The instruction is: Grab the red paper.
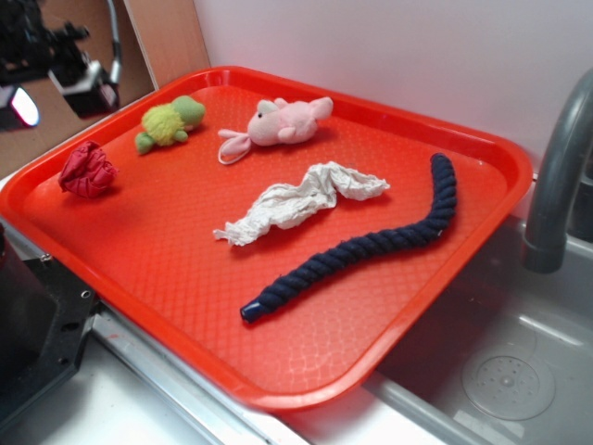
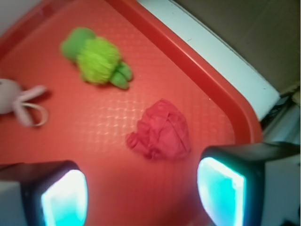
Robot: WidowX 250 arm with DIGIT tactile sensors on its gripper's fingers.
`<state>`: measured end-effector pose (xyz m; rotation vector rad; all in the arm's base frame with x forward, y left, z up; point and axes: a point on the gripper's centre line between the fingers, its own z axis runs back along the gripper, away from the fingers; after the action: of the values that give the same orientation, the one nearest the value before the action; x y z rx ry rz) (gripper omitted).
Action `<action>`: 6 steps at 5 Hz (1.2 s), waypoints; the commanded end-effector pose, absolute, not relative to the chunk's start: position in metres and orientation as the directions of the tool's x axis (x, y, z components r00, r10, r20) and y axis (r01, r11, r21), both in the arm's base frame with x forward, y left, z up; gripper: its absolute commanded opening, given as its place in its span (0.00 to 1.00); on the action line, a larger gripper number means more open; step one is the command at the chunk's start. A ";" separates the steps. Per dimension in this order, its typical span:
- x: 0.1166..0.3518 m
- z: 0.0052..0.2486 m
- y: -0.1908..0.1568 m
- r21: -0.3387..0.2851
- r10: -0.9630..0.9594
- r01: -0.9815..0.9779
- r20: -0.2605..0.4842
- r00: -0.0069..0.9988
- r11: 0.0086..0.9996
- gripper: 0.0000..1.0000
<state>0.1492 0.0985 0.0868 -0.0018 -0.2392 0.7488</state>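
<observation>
Hovering above the tray's [image 1: 482, 241] corner, gripper [image 2: 141, 193] jaws spread apart, nothing between them. Red paper [image 2: 162, 131] lies crumpled on the tray just beyond the fingertips, near the rim; green plush toy [image 2: 96, 59] farther off.

My gripper [image 2: 141, 193] hangs high at the far left, tilted downward, its two fingers [image 2: 63, 197] spread wide and holding nothing.

1 red tray [image 1: 482, 185] holds 1 red paper [image 1: 88, 171], 1 white paper twist [image 1: 296, 202], 2 plush toys, green [image 1: 170, 121] and pink [image 1: 278, 125], 1 navy rope [image 1: 371, 243]
</observation>
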 end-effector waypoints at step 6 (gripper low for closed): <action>0.159 0.024 0.124 0.022 0.599 -0.613 0.189 0.778 0.789 0.00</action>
<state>0.1585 0.1207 0.0187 0.0810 -0.1511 0.6623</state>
